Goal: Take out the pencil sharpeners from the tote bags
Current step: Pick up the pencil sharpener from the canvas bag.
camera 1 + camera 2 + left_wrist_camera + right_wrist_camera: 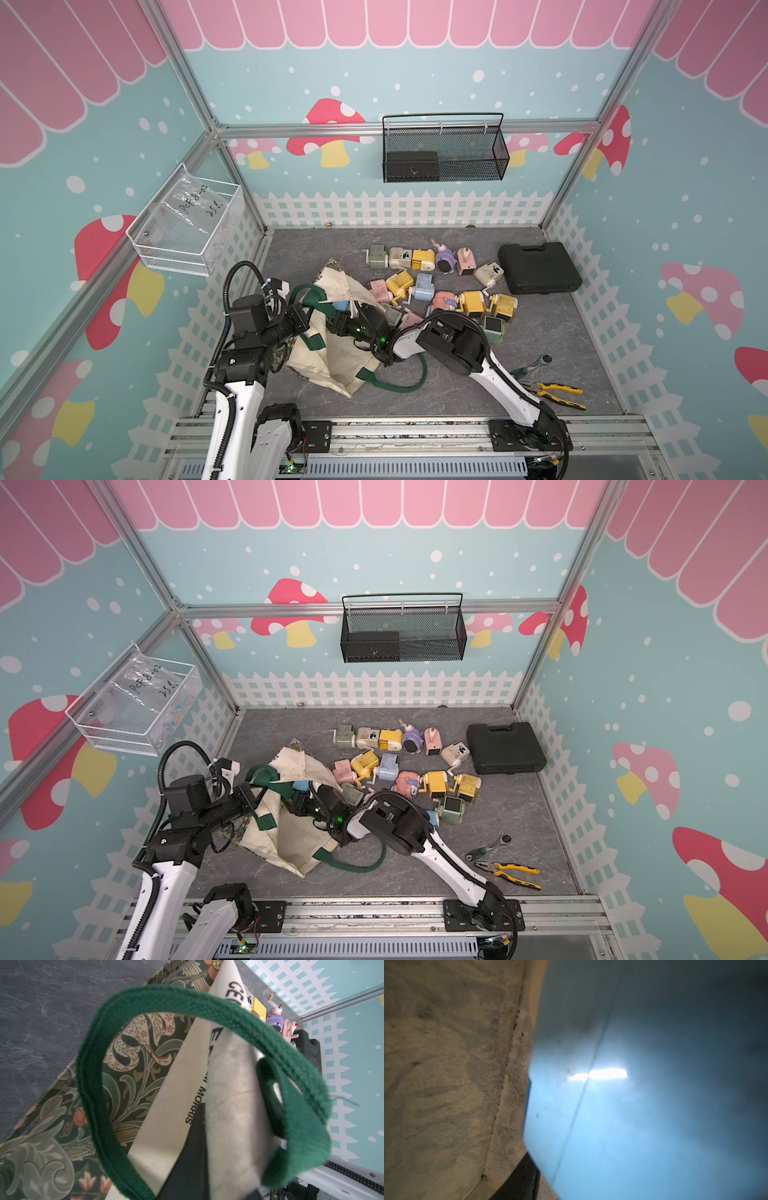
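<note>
The cream tote bag (pixel 332 357) (pixel 291 833) lies slumped on the grey table, its mouth facing the pile. My left gripper (pixel 302 316) is shut on the bag's cream rim (pixel 228 1105) beside the green handle (pixel 93 1084) and holds it up. My right gripper (pixel 340 321) reaches into the mouth and is shut on a blue pencil sharpener (pixel 341 305) (pixel 633 1105). One black finger (pixel 521 1180) presses against it; the other is hidden. Several pastel pencil sharpeners (pixel 436 282) (pixel 399 766) lie outside the bag, past my right arm.
A black plastic case (pixel 539 268) sits at the back right. Yellow-handled pliers (pixel 557 392) and a ratchet wrench (pixel 536 361) lie at the front right. A black mesh basket (pixel 444 153) hangs on the back wall, a white wire basket (pixel 187 224) on the left wall.
</note>
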You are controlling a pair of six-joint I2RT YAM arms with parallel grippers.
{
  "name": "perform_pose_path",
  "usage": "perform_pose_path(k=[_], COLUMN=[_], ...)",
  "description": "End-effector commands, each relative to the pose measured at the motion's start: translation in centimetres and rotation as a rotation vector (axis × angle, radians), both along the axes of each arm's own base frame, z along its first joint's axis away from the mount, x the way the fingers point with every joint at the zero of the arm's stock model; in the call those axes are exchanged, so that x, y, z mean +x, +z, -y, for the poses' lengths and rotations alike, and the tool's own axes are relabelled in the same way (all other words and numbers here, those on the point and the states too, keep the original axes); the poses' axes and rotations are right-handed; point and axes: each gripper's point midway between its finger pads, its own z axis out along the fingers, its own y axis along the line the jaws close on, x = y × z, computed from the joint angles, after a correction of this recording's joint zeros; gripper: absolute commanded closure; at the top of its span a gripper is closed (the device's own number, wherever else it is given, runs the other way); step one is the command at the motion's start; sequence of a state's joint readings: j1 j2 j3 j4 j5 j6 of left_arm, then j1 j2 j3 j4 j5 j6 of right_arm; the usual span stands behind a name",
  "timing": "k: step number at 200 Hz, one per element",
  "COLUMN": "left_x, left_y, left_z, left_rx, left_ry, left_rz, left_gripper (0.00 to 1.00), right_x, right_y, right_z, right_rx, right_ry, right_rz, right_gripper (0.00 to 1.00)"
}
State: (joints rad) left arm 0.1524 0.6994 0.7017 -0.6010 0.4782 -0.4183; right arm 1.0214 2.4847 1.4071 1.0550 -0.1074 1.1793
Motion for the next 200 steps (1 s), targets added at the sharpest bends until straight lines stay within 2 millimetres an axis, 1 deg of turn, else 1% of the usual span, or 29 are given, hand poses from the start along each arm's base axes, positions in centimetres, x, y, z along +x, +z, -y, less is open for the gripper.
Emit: perform_pose_path(k=[1,11,21,46,57,68,69,70,72,74,76,92,104,110,118,131,153,179,190,200], left_x=[0.5,0.5,0.5,0.5,0.5,0.5,0.5,0.5,0.5,0.5,0.5,0.4,0.3,0.3,0.2,0.1,0.0,0.0,0.0,0.0], left_y=[1.8,1.7,1.8,1.7,1.7,1.8,1.8,1.8,1.8,1.9,1.9,2.0,2.0,2.2,2.4,2.7,3.2,3.1,3.0,3.0], left_z=[-2.1,-2.1,-2.1,-1.9,-1.8,-1.8,-1.7,-1.8,-1.7,-1.7,-1.7,-1.6,-1.6,-1.6,-1.5,-1.3,-1.2,-1.2,-1.3,-1.4], left_rx=[0.06,0.059,0.058,0.051,0.048,0.047,0.046,0.046,0.046,0.046,0.045,0.043,0.044,0.045,0.044,0.042,0.042,0.041,0.044,0.047], left_ry=[0.093,0.093,0.095,0.084,0.079,0.076,0.075,0.076,0.075,0.074,0.073,0.068,0.066,0.065,0.061,0.052,0.049,0.05,0.055,0.061], left_rz=[0.053,0.052,0.053,0.052,0.054,0.059,0.059,0.059,0.06,0.062,0.061,0.065,0.069,0.075,0.084,0.099,0.118,0.114,0.112,0.11], left_gripper=[1.0,1.0,1.0,1.0,1.0,1.0,1.0,1.0,1.0,1.0,1.0,1.0,1.0,1.0,1.0,1.0,1.0,1.0,1.0,1.0], right_x=[1.4,1.4,1.5,2.8,3.4,4.0,4.1,4.2,4.4,4.5,4.6,6.0,6.9,7.4,7.8,8.3,8.5,8.5,8.5,8.4], right_y=[-2.1,-1.6,-1.6,-4.4,-5.8,-6.4,-6.4,-6.4,-6.4,-6.4,-6.4,-5.9,-4.8,-3.8,-2.9,-2.7,-2.9,-1.5,-0.7,0.4], right_z=[2.0,2.0,2.2,3.4,3.9,4.3,4.4,4.4,4.5,4.7,4.8,5.4,5.3,5.1,4.9,5.5,7.5,8.6,9.0,8.8], right_rx=[-0.089,-0.097,-0.105,-0.127,-0.136,-0.127,-0.125,-0.125,-0.125,-0.127,-0.131,-0.182,-0.245,-0.278,-0.339,-0.45,-0.542,-0.624,-0.647,-0.651], right_ry=[-0.049,-0.052,-0.064,-0.139,-0.176,-0.211,-0.215,-0.22,-0.231,-0.241,-0.252,-0.331,-0.355,-0.363,-0.369,-0.395,-0.446,-0.457,-0.465,-0.447], right_rz=[0.024,0.042,0.031,-0.121,-0.2,-0.252,-0.255,-0.257,-0.265,-0.268,-0.274,-0.246,-0.194,-0.149,-0.092,-0.041,0.006,0.157,0.219,0.321], right_gripper=[0.5,0.49,0.45,0.27,0.21,0.18,0.17,0.14,0.05,0.02,0.01,0.0,0.0,0.0,0.01,0.0,0.0,0.01,0.08,0.09])
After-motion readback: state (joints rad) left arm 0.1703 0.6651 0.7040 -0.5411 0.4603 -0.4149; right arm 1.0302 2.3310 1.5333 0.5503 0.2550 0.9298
